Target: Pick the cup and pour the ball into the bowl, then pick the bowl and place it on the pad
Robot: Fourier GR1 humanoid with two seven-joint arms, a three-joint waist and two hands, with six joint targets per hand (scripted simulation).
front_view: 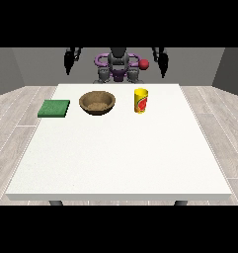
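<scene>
Large white rectangular bench (118,158) filling the middle of the frame, seen from across it. Small dark humanoid robot (118,66) at top centre, behind the far edge.

Yellow cylindrical cup with a red mark on its side (141,101) upright at upper centre-right of the bench, near the far edge. Round brown wooden bowl (97,103) at upper centre-left, upright, well apart from the cup. Flat square green pad (54,108) at the upper left of the bench, jutting a little over the left edge, near the bowl but not touching it. Small red ball (144,64) showing above the cup in the frame, level with the robot's torso, apart from the cup's rim; whether in the air or against the robot, cannot tell.

Black hand at the view's left (69,60) hanging at upper left of the robot, clear of the bench, holding nothing; fingers pointing downward, curl not discernible. Black hand at the view's right (163,62) likewise hanging at upper right of the robot, touching nothing; whether wide or narrow, cannot tell.
</scene>
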